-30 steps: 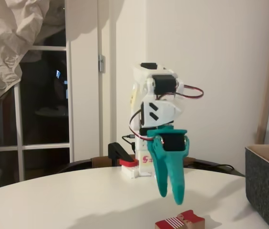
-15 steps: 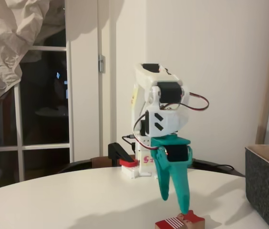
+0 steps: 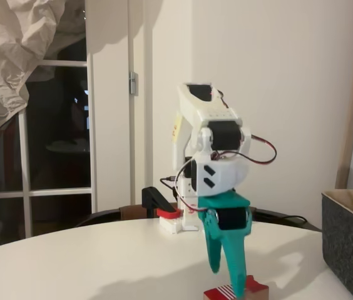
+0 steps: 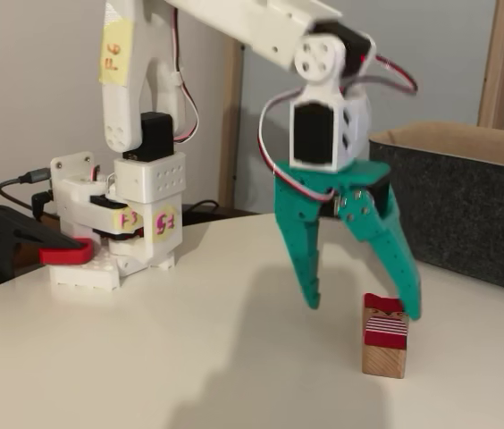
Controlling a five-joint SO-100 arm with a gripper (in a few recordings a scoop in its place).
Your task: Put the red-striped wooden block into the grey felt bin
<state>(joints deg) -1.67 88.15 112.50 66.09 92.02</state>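
The red-striped wooden block (image 4: 384, 341) lies on the white table, its red striped end up and tan wood toward the camera; in the other fixed view it sits at the bottom edge (image 3: 256, 291). My teal gripper (image 4: 361, 307) hangs open just over it, fingers pointing down. The right fingertip (image 4: 408, 304) is at the block's top right corner, and the left fingertip is well to the block's left. I cannot tell whether the right fingertip touches it. The grey felt bin (image 4: 466, 214) stands to the right (image 3: 352, 244), apart from the block.
The arm's white base (image 4: 136, 232) with a black and red clamp (image 4: 29, 243) stands at the back left of the table, with cables behind it. A wooden post (image 4: 500, 63) rises behind the bin. Bare tabletop (image 4: 163, 357) lies left of the block.
The arm has reached forward and down, bringing the open gripper from above the table down to the block. The block has not moved.
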